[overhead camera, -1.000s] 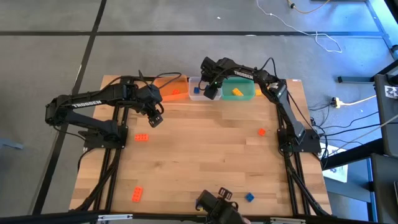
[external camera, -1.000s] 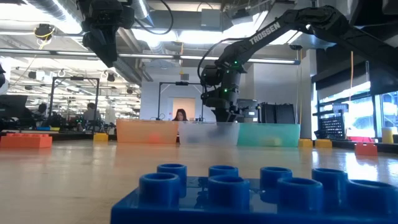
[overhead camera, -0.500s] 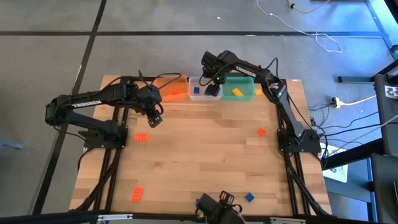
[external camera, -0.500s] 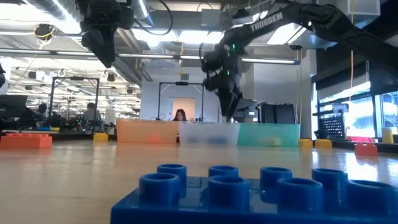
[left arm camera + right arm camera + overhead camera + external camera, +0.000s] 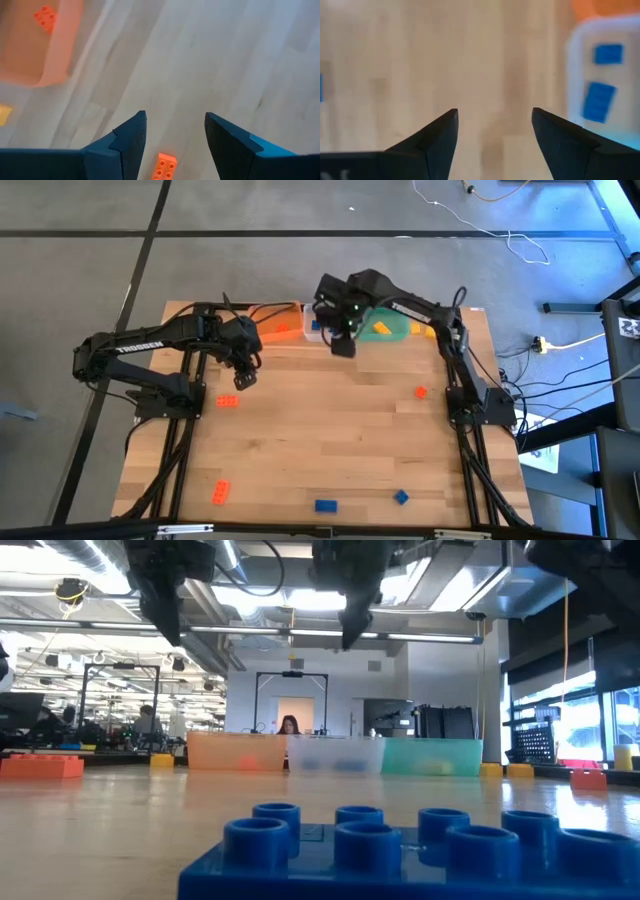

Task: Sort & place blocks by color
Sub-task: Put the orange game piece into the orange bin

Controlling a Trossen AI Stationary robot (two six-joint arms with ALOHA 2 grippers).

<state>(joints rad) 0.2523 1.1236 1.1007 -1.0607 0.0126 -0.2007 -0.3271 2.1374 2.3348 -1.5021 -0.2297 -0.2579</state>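
Note:
My left gripper (image 5: pixel 243 376) (image 5: pixel 175 117) hangs open above the table's left half, just far of an orange block (image 5: pixel 228 401) (image 5: pixel 165 167) that lies flat on the wood. My right gripper (image 5: pixel 340 342) (image 5: pixel 495 112) is open and empty, raised over the table just near of the clear tub (image 5: pixel 315 328). That tub (image 5: pixel 580 65) holds two blue blocks (image 5: pixel 599 101). The orange tub (image 5: pixel 275 325) (image 5: pixel 30 55) holds an orange block (image 5: pixel 45 17). A yellow block (image 5: pixel 381 329) lies in the green tub (image 5: pixel 395 330). More blocks lie loose on the table.
Loose blocks on the wood: orange ones at the right (image 5: pixel 421 392) and the near left (image 5: pixel 220 491), blue ones by the near edge (image 5: pixel 326 505) (image 5: pixel 401 497), the first filling the low view's foreground (image 5: pixel 400 845). The three tubs stand in a row along the far edge.
My right gripper has risen from the tubs and come a little toward the table's near edge. A dark thing that stood at the near edge has gone, and a blue block shows there now.

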